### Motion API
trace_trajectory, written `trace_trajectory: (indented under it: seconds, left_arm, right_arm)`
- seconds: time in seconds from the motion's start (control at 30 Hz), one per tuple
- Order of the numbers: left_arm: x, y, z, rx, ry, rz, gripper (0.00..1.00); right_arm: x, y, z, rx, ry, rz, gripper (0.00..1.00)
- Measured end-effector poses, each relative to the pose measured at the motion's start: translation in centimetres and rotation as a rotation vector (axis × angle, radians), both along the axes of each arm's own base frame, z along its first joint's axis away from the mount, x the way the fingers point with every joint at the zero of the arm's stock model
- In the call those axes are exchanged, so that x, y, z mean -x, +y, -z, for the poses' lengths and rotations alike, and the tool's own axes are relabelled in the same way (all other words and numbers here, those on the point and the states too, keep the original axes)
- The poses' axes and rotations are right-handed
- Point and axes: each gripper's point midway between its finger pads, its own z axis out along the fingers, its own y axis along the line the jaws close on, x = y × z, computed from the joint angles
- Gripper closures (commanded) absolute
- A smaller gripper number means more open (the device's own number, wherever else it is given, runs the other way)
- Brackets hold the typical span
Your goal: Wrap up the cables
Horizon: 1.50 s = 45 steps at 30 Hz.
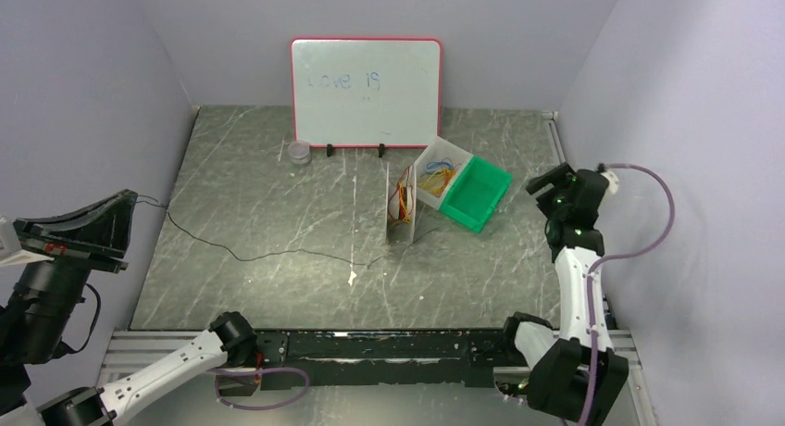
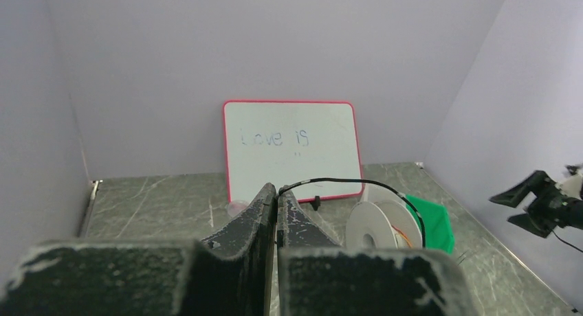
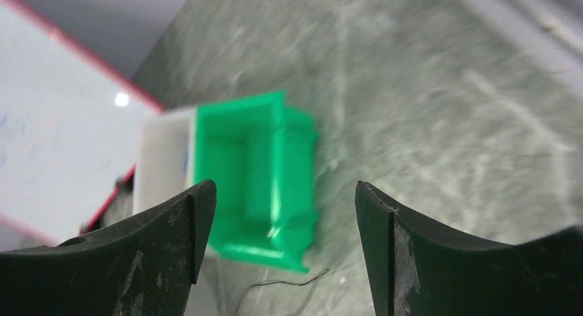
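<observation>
My left gripper point(image 1: 128, 204) is raised at the far left and shut on the end of the thin black cable point(image 1: 242, 256). The cable trails across the table to the upright white spool point(image 1: 400, 206). In the left wrist view the gripper point(image 2: 277, 191) pinches the black cable point(image 2: 357, 181), which arcs over to the spool point(image 2: 377, 224). Orange-yellow strands point(image 1: 435, 174) lie in the white bin point(image 1: 446, 151) and on the spool. My right gripper point(image 1: 553, 182) is open and empty, right of the green bin point(image 1: 476, 194). In its wrist view the gripper point(image 3: 283, 192) frames the green bin point(image 3: 258, 172), with a cable piece point(image 3: 282, 284) below.
A red-framed whiteboard point(image 1: 366, 91) stands at the back wall. A small clear round lid point(image 1: 299, 151) lies by its left foot. Purple walls close in the table on three sides. The right arm's purple hose point(image 1: 648, 213) loops near the right wall.
</observation>
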Motion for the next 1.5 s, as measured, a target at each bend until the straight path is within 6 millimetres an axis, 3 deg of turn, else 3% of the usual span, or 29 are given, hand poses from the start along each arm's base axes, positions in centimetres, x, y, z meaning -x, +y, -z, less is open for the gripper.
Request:
trace_trajectory:
  seconds: [0.17, 0.4, 0.57, 0.7, 0.87, 1.07, 1.17, 1.33, 1.5]
  left_arm:
    - [-0.2, -1.0, 0.5, -0.022, 0.006, 0.033, 0.93]
    - [-0.7, -3.8, 0.7, -0.077, 0.014, 0.126, 0.93]
    - [-1.2, -6.9, 1.2, -0.139, 0.032, 0.220, 0.93]
    - [-1.5, -9.2, 1.8, -0.186, 0.047, 0.298, 0.93]
    - [-1.9, -12.2, 3.1, -0.252, 0.078, 0.399, 0.93]
    - [-2.7, -15.5, 5.4, -0.326, 0.129, 0.493, 0.93]
    - [-2.9, -16.4, 5.9, -0.346, 0.138, 0.517, 0.93]
    - [-3.3, -17.5, 6.1, -0.361, 0.146, 0.545, 0.93]
    - [-3.9, -18.3, 7.3, -0.381, 0.174, 0.556, 0.93]
  right_arm:
    - [-1.2, 7.8, -1.6, 0.012, -0.006, -0.275, 0.19]
    - [-0.4, 12.0, -7.0, 0.019, -0.139, -0.463, 0.19]
    - [0.9, 18.0, -11.6, -0.016, -0.316, -0.754, 0.19]
    - [3.2, 23.6, -14.5, -0.044, -0.442, -1.020, 0.20]
    - [6.9, 29.9, -16.8, -0.090, -0.568, -1.315, 0.21]
    - [13.2, 38.6, -17.0, -0.173, -0.633, -1.673, 0.21]
    - [15.9, 41.9, -17.2, -0.213, -0.645, -1.795, 0.21]
    - [18.6, 46.3, -19.6, -0.252, -0.724, -1.895, 0.21]
    - [19.8, 47.9, -21.3, -0.294, -0.796, -1.919, 0.22]
